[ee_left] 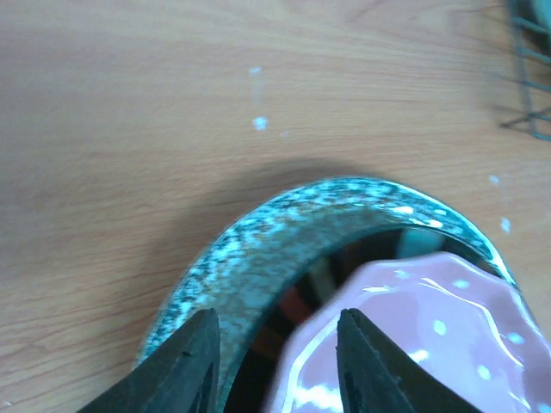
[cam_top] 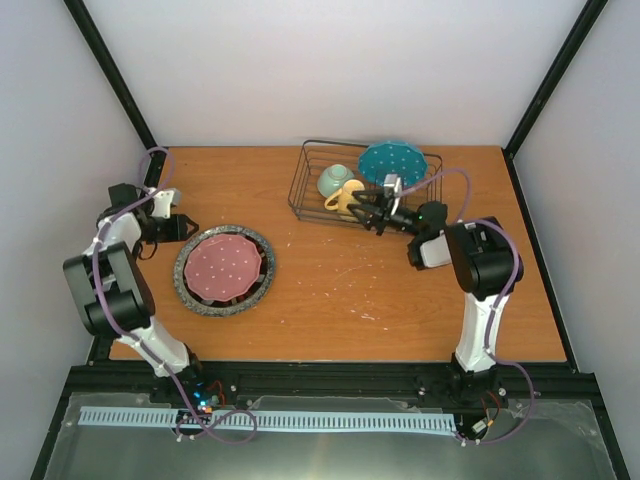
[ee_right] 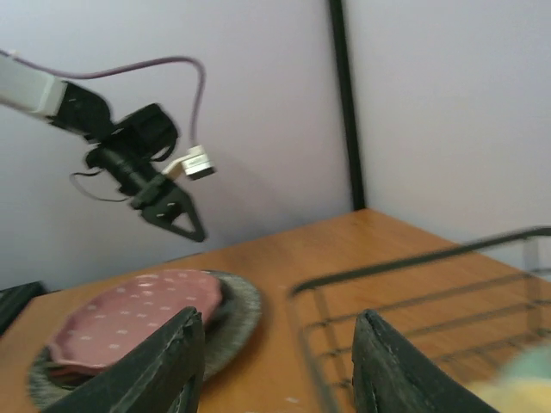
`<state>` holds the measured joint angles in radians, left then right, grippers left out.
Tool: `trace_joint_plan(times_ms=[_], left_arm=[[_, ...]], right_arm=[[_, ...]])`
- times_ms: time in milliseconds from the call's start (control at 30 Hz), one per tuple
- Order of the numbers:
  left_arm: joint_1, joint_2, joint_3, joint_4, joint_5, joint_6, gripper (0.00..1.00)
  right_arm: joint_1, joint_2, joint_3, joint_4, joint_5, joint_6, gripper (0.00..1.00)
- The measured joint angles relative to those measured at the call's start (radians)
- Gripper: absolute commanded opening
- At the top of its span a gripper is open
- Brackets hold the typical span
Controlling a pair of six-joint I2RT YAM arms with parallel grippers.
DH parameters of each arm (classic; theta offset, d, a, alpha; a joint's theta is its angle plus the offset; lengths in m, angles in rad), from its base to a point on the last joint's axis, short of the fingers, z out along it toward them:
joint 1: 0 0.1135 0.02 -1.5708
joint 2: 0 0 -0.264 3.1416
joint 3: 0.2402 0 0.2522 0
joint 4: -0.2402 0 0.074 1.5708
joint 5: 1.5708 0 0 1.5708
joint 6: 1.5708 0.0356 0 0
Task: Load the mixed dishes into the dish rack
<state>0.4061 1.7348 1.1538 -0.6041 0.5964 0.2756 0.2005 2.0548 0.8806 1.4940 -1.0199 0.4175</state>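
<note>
The dish rack [cam_top: 310, 170] stands at the table's back and holds the teal dotted plate [cam_top: 392, 160], the pale green bowl [cam_top: 334, 180] and the yellow mug [cam_top: 345, 198]. At the left, the pink dotted plate [cam_top: 224, 267] lies on a dark-rimmed plate [cam_top: 258, 252], which lies on the grey speckled plate [cam_top: 192, 292]. My left gripper [cam_top: 185, 228] is open at the stack's far left edge. Between its fingers show the grey plate's rim [ee_left: 284, 228] and the pink plate's edge [ee_left: 413, 301]. My right gripper [cam_top: 366, 212] is open and empty beside the mug, at the rack's front wire [ee_right: 405, 262].
The rack sits near the back wall, with black frame posts in both back corners. Bare wooden table [cam_top: 380, 290] stretches between the plate stack and the right arm. In the right wrist view my left gripper [ee_right: 176, 211] hangs above the stack [ee_right: 138, 314].
</note>
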Motion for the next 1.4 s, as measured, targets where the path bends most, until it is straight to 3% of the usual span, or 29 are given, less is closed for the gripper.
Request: trace_joint_plan(times_ms=[100, 233, 333, 467, 667, 767, 1000, 1400], left_arm=[[0.0, -0.1, -0.047, 0.005, 0.055, 0.059, 0.4], [0.0, -0.141, -0.055, 0.007, 0.094, 0.101, 0.41], [0.002, -0.14, -0.064, 0.006, 0.097, 0.105, 0.4], [0.008, -0.153, -0.093, 0.013, 0.097, 0.105, 0.41], [0.038, -0.158, -0.1, 0.007, 0.101, 0.121, 0.41], [0.058, -0.156, -0.1, 0.002, 0.1, 0.132, 0.41], [0.094, -0.151, -0.102, -0.006, 0.101, 0.152, 0.39], [0.098, -0.105, -0.193, -0.011, 0.092, 0.199, 0.37]], right_arm=[[0.086, -0.087, -0.079, -0.003, 0.019, -0.015, 0.45], [0.2, -0.287, -0.159, -0.134, 0.079, -0.132, 0.53], [0.305, -0.452, -0.121, -0.478, 0.222, -0.325, 0.57], [0.444, -0.535, 0.058, -0.947, 0.474, -0.469, 0.58], [0.496, -0.532, 0.273, -1.532, 0.777, -0.431, 0.59], [0.512, -0.537, 0.262, -1.69, 0.85, -0.39, 0.58], [0.555, -0.567, 0.146, -1.885, 0.911, -0.314, 0.59], [0.556, -0.499, 0.181, -1.901, 0.883, -0.343, 0.59]])
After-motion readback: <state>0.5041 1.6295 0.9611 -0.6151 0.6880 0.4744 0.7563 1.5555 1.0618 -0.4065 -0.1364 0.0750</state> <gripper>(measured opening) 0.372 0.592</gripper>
